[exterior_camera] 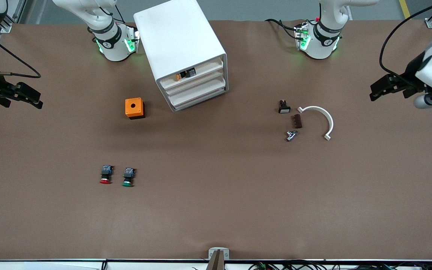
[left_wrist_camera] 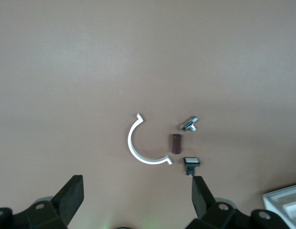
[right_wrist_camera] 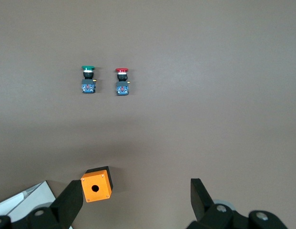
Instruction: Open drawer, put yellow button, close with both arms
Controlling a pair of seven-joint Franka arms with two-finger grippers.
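The white cabinet stands on the table between the two arm bases. Its top drawer sits pushed in, level with the two below. The yellow button lies in that top drawer, near the middle. My left gripper hangs open and empty over the left arm's end of the table; its wrist view shows the jaws spread wide. My right gripper hangs open and empty over the right arm's end, jaws spread wide. A cabinet corner shows in both wrist views.
An orange box with a hole sits beside the cabinet. Red and green buttons lie nearer the camera. A white half-ring, brown block, metal piece and white-capped button lie toward the left arm.
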